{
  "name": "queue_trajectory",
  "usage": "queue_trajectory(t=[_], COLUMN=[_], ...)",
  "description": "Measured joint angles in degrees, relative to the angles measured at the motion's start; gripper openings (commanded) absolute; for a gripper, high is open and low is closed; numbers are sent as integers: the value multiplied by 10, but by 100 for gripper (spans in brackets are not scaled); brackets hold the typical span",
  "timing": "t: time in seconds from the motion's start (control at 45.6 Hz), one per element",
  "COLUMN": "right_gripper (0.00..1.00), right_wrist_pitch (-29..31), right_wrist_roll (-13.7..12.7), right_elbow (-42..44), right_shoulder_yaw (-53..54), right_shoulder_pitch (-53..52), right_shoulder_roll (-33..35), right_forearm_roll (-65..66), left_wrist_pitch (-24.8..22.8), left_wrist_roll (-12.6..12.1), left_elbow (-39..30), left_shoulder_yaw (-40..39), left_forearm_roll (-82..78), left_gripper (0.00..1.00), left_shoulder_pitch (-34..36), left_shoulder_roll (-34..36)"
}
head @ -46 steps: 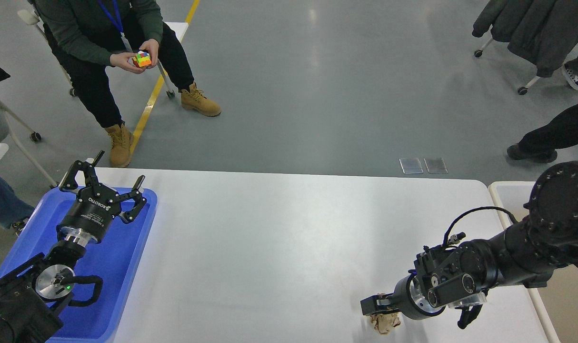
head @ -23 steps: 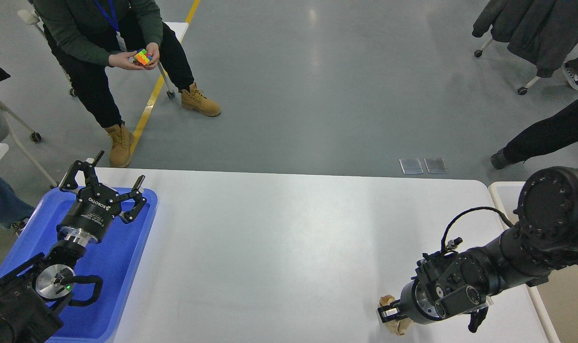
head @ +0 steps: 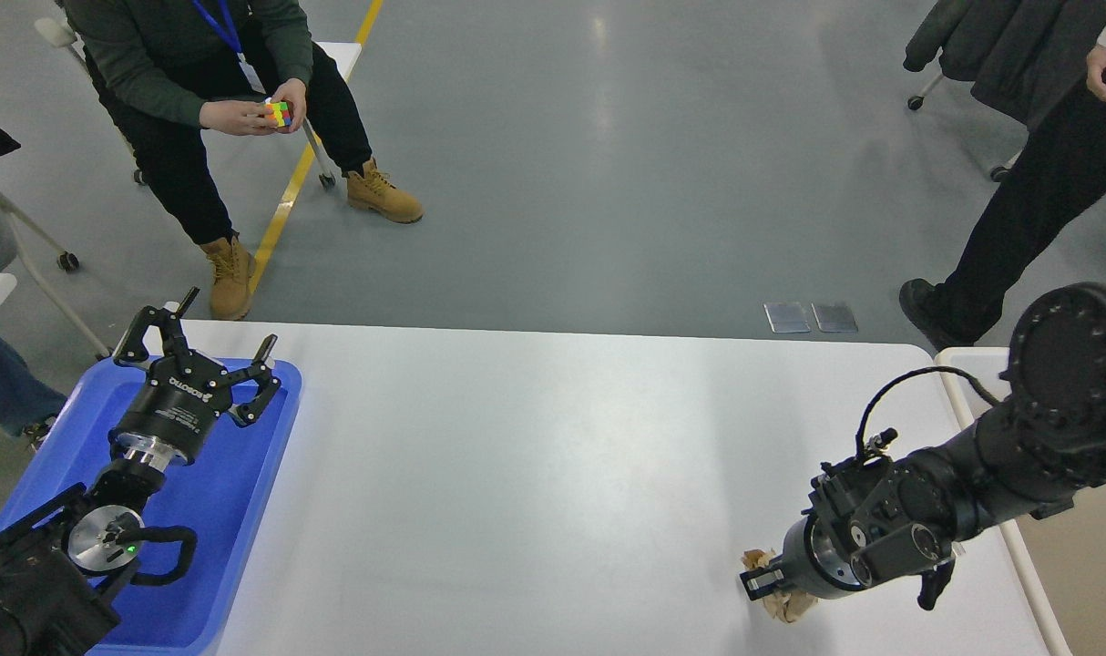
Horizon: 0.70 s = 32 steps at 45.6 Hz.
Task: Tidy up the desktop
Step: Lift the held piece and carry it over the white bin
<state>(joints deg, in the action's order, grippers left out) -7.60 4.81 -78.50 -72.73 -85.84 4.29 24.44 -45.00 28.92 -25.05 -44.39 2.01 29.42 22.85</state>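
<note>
The desktop (head: 535,474) is a glossy white tabletop that fills the lower half of the head view. A crumpled brown paper ball (head: 783,609) sits low over its front right part. My right gripper (head: 768,588) points down and left and is closed on the ball, hiding part of it. My left gripper (head: 202,346) is open and empty, hanging over the far end of the blue tray (head: 243,510) at the left edge of the desktop.
A beige-white bin (head: 958,364) stands just off the desktop's right edge, under my right arm. A seated person (head: 198,82) with a colour cube is beyond the far left corner. Another person (head: 1018,219) stands at the far right.
My right gripper has moved to the right, and the paper ball has moved with it. The left arm has not moved. A person has stepped further in at the far right.
</note>
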Motion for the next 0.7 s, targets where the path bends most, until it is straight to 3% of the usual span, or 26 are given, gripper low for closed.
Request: queue_trajectory(t=[0.285, 0.702], right_gripper=[0, 0], right_wrist_pitch=[60, 213], right_wrist_roll=[1, 2], right_elbow=[-46, -89], right_shoulder_yaw=[4, 10], right_shoulder_pitch=[-113, -324], right_shoulder_roll=[68, 155], right_forearm_roll=[1, 0], left_wrist_pitch=[0, 0], left_wrist_roll=[0, 0], left_elbow=[0, 0], left_shoulder_yaw=[0, 0], left_forearm_roll=[0, 0], left_gripper=[99, 99], left_shoulder_pitch=[-1, -1], left_shoulder_roll=[0, 0])
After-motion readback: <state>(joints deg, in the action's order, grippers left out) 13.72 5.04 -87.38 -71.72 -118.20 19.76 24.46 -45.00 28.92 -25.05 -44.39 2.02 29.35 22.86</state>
